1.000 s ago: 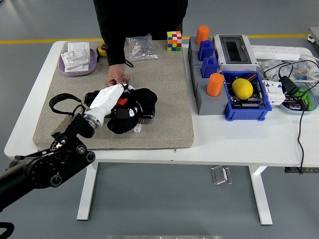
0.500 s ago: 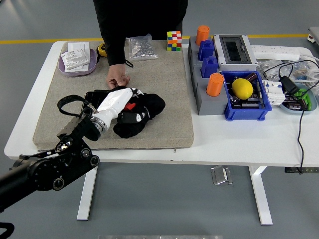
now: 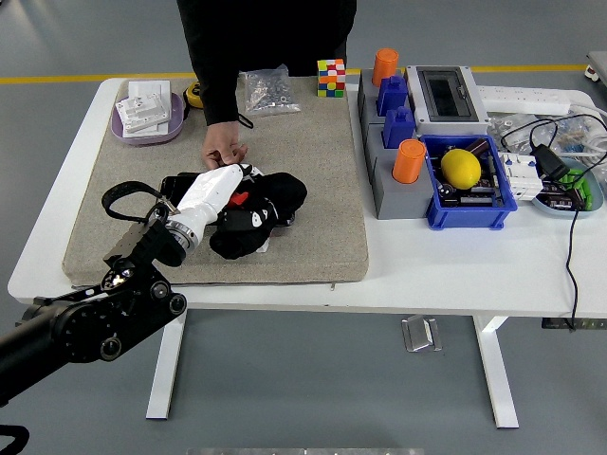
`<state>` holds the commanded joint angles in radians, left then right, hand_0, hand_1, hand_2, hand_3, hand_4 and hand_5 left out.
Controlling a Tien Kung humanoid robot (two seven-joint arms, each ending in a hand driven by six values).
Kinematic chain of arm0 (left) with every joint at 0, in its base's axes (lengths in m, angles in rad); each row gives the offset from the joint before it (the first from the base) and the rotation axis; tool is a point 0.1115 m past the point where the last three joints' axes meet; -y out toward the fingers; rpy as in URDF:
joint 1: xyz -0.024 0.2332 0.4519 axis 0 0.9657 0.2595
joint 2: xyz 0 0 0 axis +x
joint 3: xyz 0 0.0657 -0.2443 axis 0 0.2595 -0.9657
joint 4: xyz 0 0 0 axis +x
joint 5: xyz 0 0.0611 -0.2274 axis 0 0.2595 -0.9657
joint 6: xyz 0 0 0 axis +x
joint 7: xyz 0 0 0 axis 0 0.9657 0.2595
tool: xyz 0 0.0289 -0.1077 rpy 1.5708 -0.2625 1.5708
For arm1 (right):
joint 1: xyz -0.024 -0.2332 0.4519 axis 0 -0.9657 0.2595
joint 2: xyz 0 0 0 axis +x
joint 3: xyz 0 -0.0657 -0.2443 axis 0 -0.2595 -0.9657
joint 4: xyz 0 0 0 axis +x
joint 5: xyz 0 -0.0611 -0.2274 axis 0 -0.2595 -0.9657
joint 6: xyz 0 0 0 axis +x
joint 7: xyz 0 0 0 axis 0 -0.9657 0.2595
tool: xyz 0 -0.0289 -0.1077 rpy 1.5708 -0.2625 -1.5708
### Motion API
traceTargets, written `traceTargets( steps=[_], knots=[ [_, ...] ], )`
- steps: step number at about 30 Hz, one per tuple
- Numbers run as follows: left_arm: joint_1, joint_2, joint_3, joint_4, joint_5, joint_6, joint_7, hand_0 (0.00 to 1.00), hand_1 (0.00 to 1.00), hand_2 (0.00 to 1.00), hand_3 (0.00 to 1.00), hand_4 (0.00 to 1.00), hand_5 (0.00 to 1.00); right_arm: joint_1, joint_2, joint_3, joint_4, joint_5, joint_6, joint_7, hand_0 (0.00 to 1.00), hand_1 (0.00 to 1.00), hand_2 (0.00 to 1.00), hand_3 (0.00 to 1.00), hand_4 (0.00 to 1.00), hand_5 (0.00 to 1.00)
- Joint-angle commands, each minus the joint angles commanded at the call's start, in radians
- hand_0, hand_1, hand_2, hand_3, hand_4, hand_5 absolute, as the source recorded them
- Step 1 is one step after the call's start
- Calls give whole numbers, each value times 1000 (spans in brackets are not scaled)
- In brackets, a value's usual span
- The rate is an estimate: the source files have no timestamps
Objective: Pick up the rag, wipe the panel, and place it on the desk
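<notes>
Dark flat panel (image 3: 180, 180) mostly hidden under crumpled black rag (image 3: 261, 213); only strip at its left end shows. White left hand (image 3: 211, 192) lies on rag, fingertips buried in cloth folds, grip unclear. Person in black top (image 3: 266, 38) cut off by top edge above chest. Person's hand (image 3: 224, 149) partly curled at panel's far edge; what it holds too small to tell. Left black arm (image 3: 76, 322) cut off at left edge.

A Rubik's cube (image 3: 331, 77) sits at the grey mat's (image 3: 313, 180) far edge beside a bag of screws (image 3: 265, 90); a lemon (image 3: 461, 168) lies in the blue bin (image 3: 471, 210).
</notes>
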<state>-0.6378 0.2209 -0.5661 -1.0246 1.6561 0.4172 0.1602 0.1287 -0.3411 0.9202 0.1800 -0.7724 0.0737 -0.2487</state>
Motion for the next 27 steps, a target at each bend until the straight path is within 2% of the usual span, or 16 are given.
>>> traceTargets(
  steps=[10, 17, 27],
  knots=[
    [18, 7, -20, 30, 19, 34, 24, 218, 149, 498, 385, 337, 2, -5, 6, 10, 0, -6, -1, 0, 721, 664, 696, 585, 939, 578],
    [40, 1, -98, 62, 50, 41, 24, 218, 149, 496, 385, 339, 2, -8, 7, 18, 0, -12, -1, -1, 720, 664, 696, 584, 939, 578],
    [57, 11, -140, 87, 63, 49, 27, 217, 148, 495, 384, 339, 2, -10, 9, 33, 0, -22, -1, -5, 720, 664, 696, 585, 939, 577]
  ],
)
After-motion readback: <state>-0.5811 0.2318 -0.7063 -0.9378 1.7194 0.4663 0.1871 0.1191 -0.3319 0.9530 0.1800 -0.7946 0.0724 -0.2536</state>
